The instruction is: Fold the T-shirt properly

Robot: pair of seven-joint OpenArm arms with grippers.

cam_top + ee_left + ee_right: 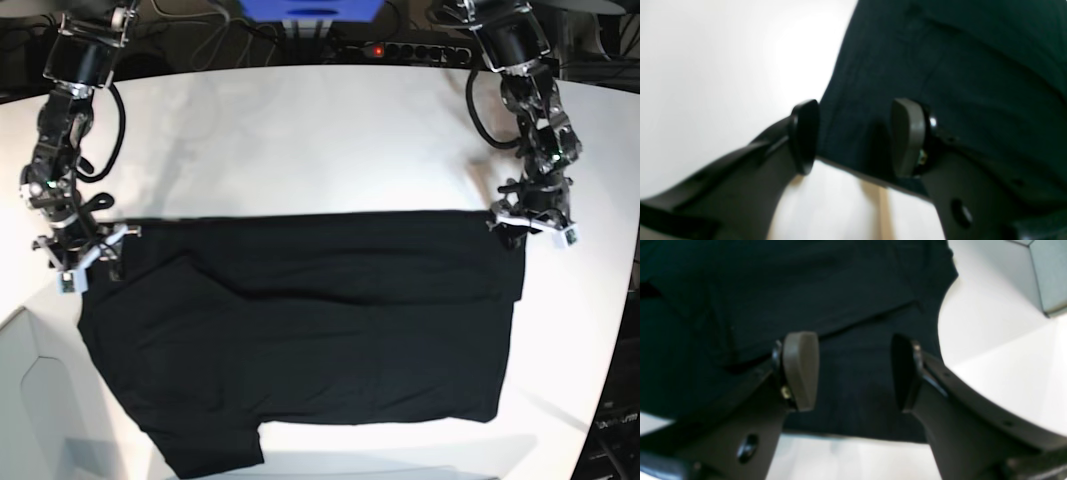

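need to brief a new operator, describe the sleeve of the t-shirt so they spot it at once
On the white table lies the black T-shirt. Its visible sleeve is the flap jutting past the straight near edge at the corner below the right gripper.

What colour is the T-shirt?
Plain black T-shirt; the base view shows it best.

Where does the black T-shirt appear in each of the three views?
Left wrist: the T-shirt fills the upper right, behind the open left tool.
Right wrist: it fills the upper left and centre.
Base: it lies across the lower middle.
Shared landmark: the white table.
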